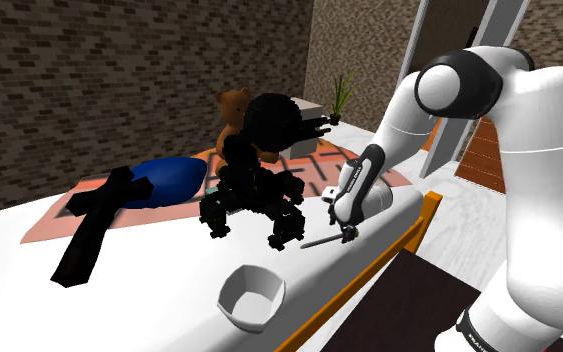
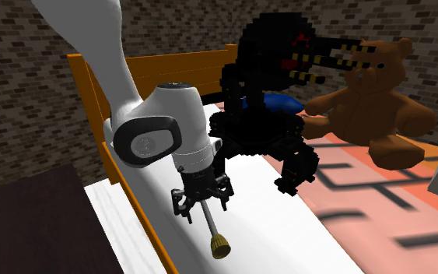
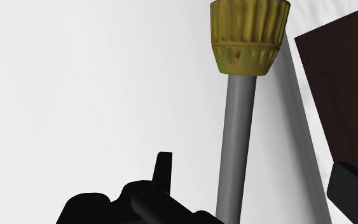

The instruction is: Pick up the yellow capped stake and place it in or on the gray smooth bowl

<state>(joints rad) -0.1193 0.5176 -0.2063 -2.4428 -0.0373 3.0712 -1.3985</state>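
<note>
The stake [image 2: 211, 228] is a grey rod with a ribbed yellow cap [image 3: 249, 35]. It lies on the white bed near the wooden side rail, also seen in the shoulder view as the stake [image 1: 322, 241]. My gripper [image 2: 204, 207] is down over the stake's shaft nearer the cap, open, with the shaft [image 3: 236, 153] between the fingers and touching neither. The gripper [image 1: 346, 235] points down at the bed; in the wrist view the gripper [image 3: 257, 191] straddles the rod. The grey smooth bowl [image 1: 252, 297] sits upright on the bed, nearer the shoulder view's lower left.
A large black blocky figure [image 1: 254, 180] stands on the bed just beyond the gripper. A brown teddy bear [image 2: 380, 97], a blue cushion [image 1: 164, 180] and a black cross-shaped thing [image 1: 94, 225] lie farther off. The orange wooden rail [image 1: 369, 280] borders the bed.
</note>
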